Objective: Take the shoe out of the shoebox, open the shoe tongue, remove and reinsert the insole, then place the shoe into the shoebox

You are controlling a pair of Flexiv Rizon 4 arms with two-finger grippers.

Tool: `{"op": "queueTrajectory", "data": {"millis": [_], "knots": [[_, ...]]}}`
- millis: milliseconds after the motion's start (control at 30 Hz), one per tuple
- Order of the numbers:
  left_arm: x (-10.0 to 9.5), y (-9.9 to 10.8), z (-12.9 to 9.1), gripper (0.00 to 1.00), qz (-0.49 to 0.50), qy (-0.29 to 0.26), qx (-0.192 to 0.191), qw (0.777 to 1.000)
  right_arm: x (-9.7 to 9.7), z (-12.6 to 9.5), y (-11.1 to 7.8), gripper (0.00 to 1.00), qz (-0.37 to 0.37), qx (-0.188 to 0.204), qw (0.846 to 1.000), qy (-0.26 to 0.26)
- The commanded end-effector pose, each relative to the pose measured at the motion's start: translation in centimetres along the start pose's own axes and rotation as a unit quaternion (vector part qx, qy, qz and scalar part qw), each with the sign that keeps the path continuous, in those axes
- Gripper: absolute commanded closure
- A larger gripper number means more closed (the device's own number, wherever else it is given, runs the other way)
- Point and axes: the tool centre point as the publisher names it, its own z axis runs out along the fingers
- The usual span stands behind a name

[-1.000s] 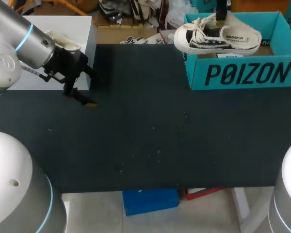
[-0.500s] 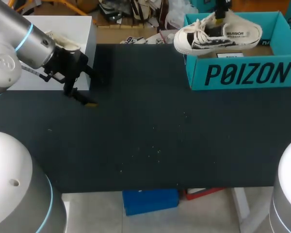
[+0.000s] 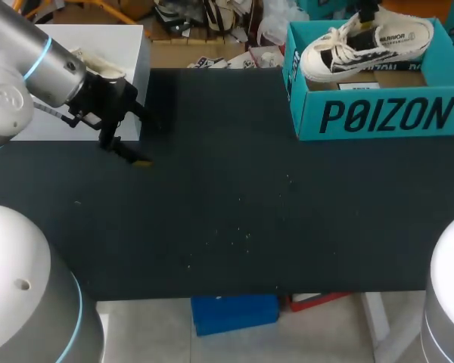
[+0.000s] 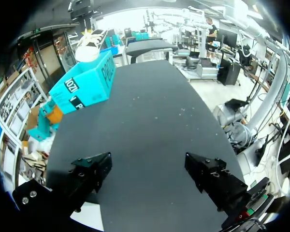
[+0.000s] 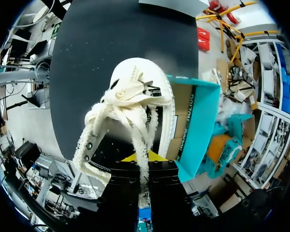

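A white canvas shoe [image 3: 363, 47] with black trim and loose laces hangs tilted over the open teal shoebox [image 3: 378, 113] at the table's back right. My right gripper [image 3: 365, 13] holds it from above. In the right wrist view that gripper [image 5: 137, 162] is shut on the shoe [image 5: 130, 106] near its opening, toe pointing away, with the shoebox [image 5: 195, 121] beside and below it. My left gripper [image 3: 129, 151] stands open and empty well above the black table at the far left. In the left wrist view, the left gripper [image 4: 147, 162] faces the distant shoebox [image 4: 82, 87] and shoe [image 4: 87, 48].
A white box [image 3: 83, 45] stands at the back left corner, right behind my left arm, with a cream-coloured object [image 3: 102, 66] on it. The black table [image 3: 234, 197] stretches bare between the two arms.
My right gripper has carried the shoe to the right and further back, from over the shoebox's left wall to above its inside. The left arm has stayed still.
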Motion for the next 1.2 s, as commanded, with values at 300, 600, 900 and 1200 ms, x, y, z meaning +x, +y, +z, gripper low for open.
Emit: {"op": "queueTrajectory", "data": {"millis": [300,600,900,1200], "knots": [[0.0,0.0,0.0,0.0,0.0,0.0,-0.002,1.0,-3.9,4.1,-2.9,1.0,-0.009,-0.008,1.0,0.019],[0.0,0.0,0.0,0.0,0.0,0.0,-0.002,1.0,-4.1,7.6,-2.9,1.0,-0.001,-0.025,0.999,0.047],[0.0,0.0,0.0,0.0,0.0,0.0,-0.002,1.0,-4.2,10.0,-2.1,1.0,0.008,-0.04,0.997,0.063],[0.0,0.0,0.0,0.0,0.0,0.0,-0.002,1.0,-4.2,12.0,-2.0,1.0,0.015,-0.052,0.995,0.084]]}}
